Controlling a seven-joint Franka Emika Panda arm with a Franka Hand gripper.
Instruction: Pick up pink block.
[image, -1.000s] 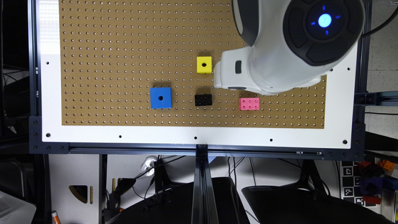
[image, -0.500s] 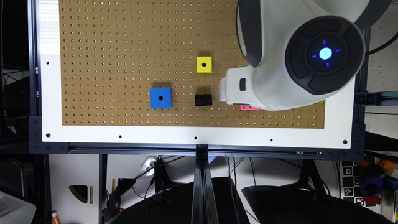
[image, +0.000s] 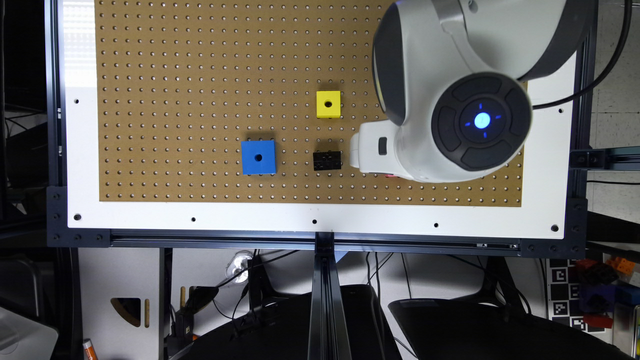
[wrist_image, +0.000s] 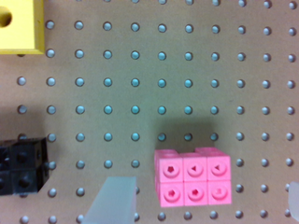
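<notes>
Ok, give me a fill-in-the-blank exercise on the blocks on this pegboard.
1. The pink block has ___ studs on top.
2. The blue cube and the yellow cube each have a round ___ in the centre.
3. In the exterior view, the brick between the blue cube and the white end effector is ___.

Missing words: six; hole; black

Robotics lab / test cell. Indicators: brown pegboard worktop (image: 200, 100) set in a white plate, carried on black aluminium extrusion framing (image: 320, 239). Loose cables (image: 260, 280) are seen hanging under the frame. A fiducial marker tag (image: 562, 292) is fixed at the exterior view's lower right, next to a pile of coloured bricks (image: 607, 292). White arm housing with a blue-lit button ring (image: 482, 120) is seen overhead.
</notes>
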